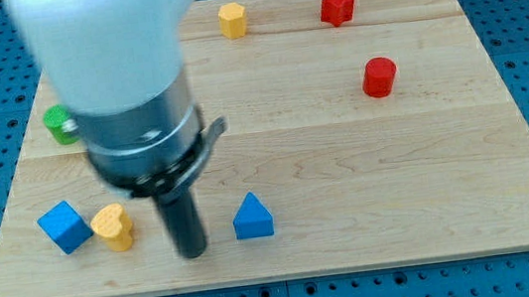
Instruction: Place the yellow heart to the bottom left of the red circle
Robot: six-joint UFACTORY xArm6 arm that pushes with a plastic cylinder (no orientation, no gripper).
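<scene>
The yellow heart (113, 226) lies near the board's bottom left. The red circle (378, 76) stands at the upper right, far from the heart. My tip (193, 254) touches the board just right of the yellow heart, between it and the blue triangle (252, 217). The arm's white and grey body fills the view's upper left and hides part of the board there.
A blue cube (64, 226) sits left of the heart. A green block (60, 124) is partly hidden behind the arm at the left. A yellow hexagon (232, 19) and a red star (336, 6) sit near the top edge of the wooden board (368, 177).
</scene>
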